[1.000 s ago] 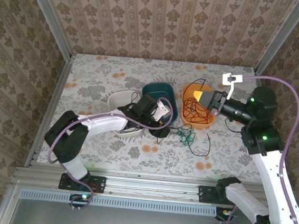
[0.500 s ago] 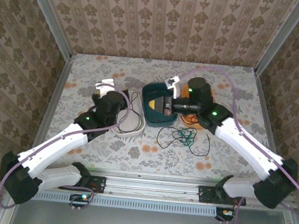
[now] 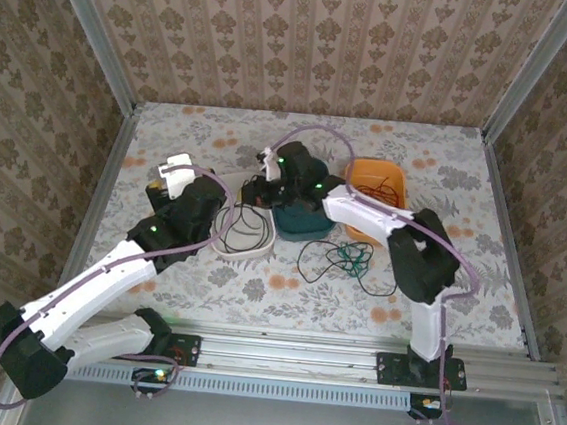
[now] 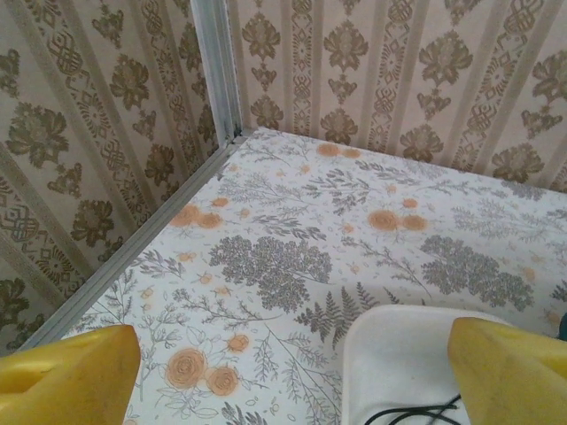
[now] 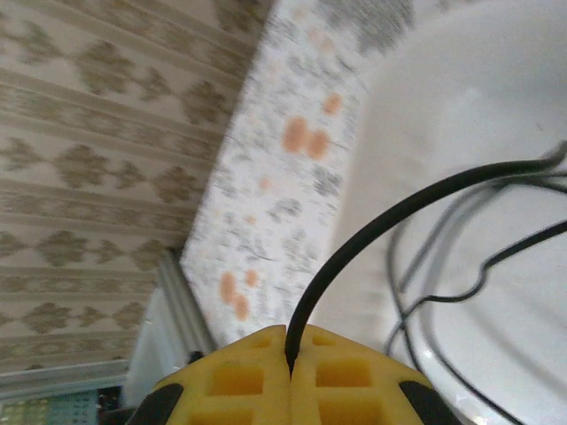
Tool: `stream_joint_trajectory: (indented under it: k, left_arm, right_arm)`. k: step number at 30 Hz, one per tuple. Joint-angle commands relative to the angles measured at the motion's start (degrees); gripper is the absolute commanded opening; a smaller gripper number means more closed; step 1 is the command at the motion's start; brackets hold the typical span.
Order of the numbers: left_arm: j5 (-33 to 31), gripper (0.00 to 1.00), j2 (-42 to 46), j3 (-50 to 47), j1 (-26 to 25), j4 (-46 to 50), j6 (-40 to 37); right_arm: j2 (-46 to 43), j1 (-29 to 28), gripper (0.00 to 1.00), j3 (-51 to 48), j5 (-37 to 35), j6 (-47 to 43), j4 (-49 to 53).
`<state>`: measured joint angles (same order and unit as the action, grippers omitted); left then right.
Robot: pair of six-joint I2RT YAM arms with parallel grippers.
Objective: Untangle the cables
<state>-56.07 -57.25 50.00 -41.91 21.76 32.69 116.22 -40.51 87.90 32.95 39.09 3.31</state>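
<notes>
Right gripper (image 5: pixel 291 359): jaws pressed together on the black cable (image 5: pixel 400 215); the strand rises out of the seam between the yellow pads (image 5: pixel 239 376).
Right arm: reaches across over the teal bin (image 3: pixel 303 222), bringing the pinch above the white tray (image 3: pixel 260 246).
Reason for hold: probably to feed the black strand down into the tray, apart from the other colours.
Black cable, lie: arcs from the pinch into the tray and joins several loose loops coiled on its floor (image 3: pixel 242 227).
Left gripper (image 4: pixel 288 376): jaws wide apart, nothing between them; one yellow fingertip (image 4: pixel 66 372) shows low at each side of the wrist view.
Left gripper, position: high to the left of the tray, with bare floral tabletop (image 4: pixel 292 257) beyond it. It looks poised to pin or take the coil, though that is a judgement.
Red cable (image 3: pixel 376 191): bunched inside the orange bin (image 3: pixel 393 169), well apart from the tray.
Remaining tangle (image 3: pixel 344 259): a green cable (image 3: pixel 356 264) knotted with thin black loops on the tabletop, just in front of the teal bin. I cannot tell if these loops belong to the held strand.
Progress: red looks sorted and black is partly in the tray; the green knot is not yet freed.
Risk: a link between the held strand and the knot would drag the knot along.
</notes>
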Motion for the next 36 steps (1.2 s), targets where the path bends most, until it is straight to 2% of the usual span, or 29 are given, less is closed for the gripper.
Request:
stream_joint_trajectory:
  k: [1,4,8,10,13,16,18,20,21,23,26,28,32,36]
  left_arm:
    - [2.1,0.90,-1.1,0.6,0.3,1.9,1.1]
    - [3.9,0.91,-2.0,0.8,0.3,1.6,0.7]
    - [5.6,0.91,-2.4,1.0,0.3,2.2,0.8]
    - [7.3,0.91,-2.4,0.6,0.3,1.1,-0.9]
    - [11.7,0.91,-2.7,-0.2,0.2,-2.1,-5.0]
    - [16.6,0.91,-3.8,-0.5,-0.1,-4.1,-7.9]
    - [20.9,0.91,-4.9,-1.1,-1.5,-7.3,-11.0]
    - [27.8,0.91,-6.7,-2.7,-4.7,-13.2,-16.5]
    - [31.6,0.92,-7.7,-3.1,-6.3,-15.4,-18.8]
    - [43.1,0.92,-11.6,-2.8,-9.8,-18.5,-25.1]
    - [53.8,0.92,-19.7,1.3,-15.0,-16.7,-30.7]
    - [57.2,0.92,-25.3,4.1,-17.7,-15.6,-33.1]
    - [57.5,0.93,-35.3,7.9,-20.9,-15.4,-37.6]
    - [56.9,0.92,-40.9,10.5,-21.6,-15.7,-39.0]
  right_arm:
    - [3.7,-2.7,0.01,6.3,-6.5,-4.3,10.7]
    - [5.7,-5.1,0.05,10.4,-12.5,-8.6,18.4]
    - [3.4,-6.2,0.32,10.9,-18.4,-11.0,20.9]
    - [0.3,-6.1,0.41,9.7,-21.7,-11.4,20.2]
    - [-4.9,-6.0,0.47,6.6,-27.8,-11.8,18.5]
    - [-9.8,-5.7,0.48,3.3,-34.7,-11.2,17.7]
    - [-13.2,-5.6,0.49,0.7,-40.9,-10.7,18.4]
    - [-17.9,-5.4,0.49,-3.4,-48.7,-9.6,18.9]
    - [-20.0,-5.1,0.49,-5.6,-51.3,-8.9,18.9]
    - [-25.3,-3.2,0.50,-10.9,-55.1,-5.9,19.5]
    - [-33.1,1.4,0.50,-19.2,-54.8,0.6,20.2]
    - [-38.0,5.2,0.50,-24.7,-53.0,4.7,20.2]
    - [-46.3,11.7,0.50,-34.4,-51.1,10.3,20.7]
    - [-51.9,16.0,0.50,-40.6,-49.4,12.5,21.6]
